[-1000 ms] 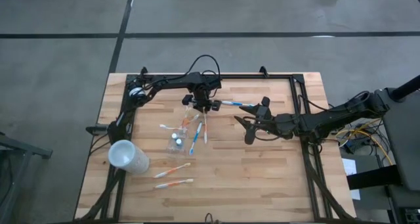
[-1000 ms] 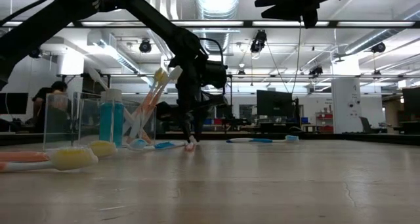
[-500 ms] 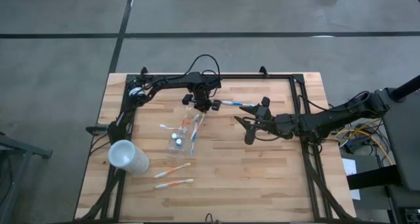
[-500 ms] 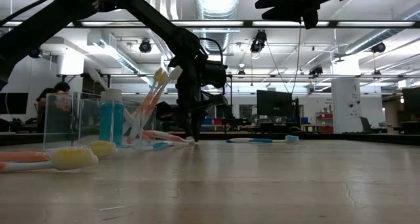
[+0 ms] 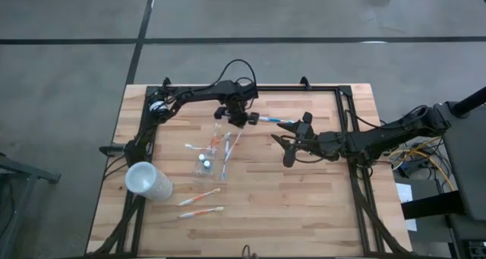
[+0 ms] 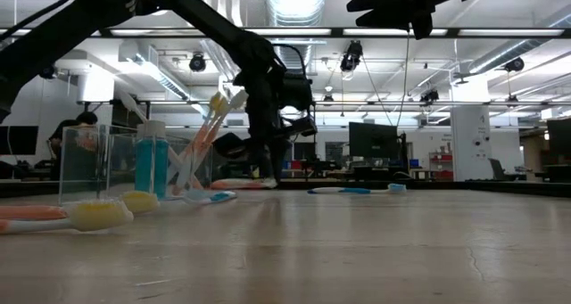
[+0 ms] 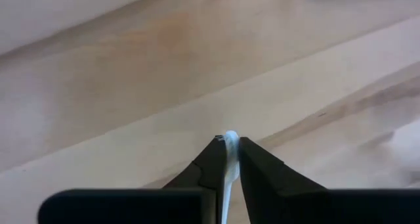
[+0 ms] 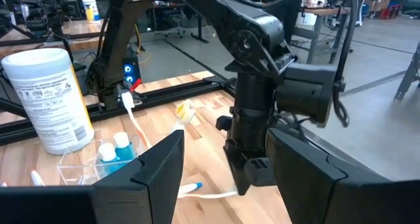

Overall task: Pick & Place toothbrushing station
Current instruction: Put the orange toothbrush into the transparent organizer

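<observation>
Since the earlier frame, the left gripper (image 5: 240, 121) has closed on 1 toothbrush (image 5: 230, 143) and lifted its handle end. Its long axis slants down toward the tumbler (image 5: 210, 156), just beside it; the left arm is nearer. Right gripper (image 5: 288, 143) waits part-open, empty.
</observation>
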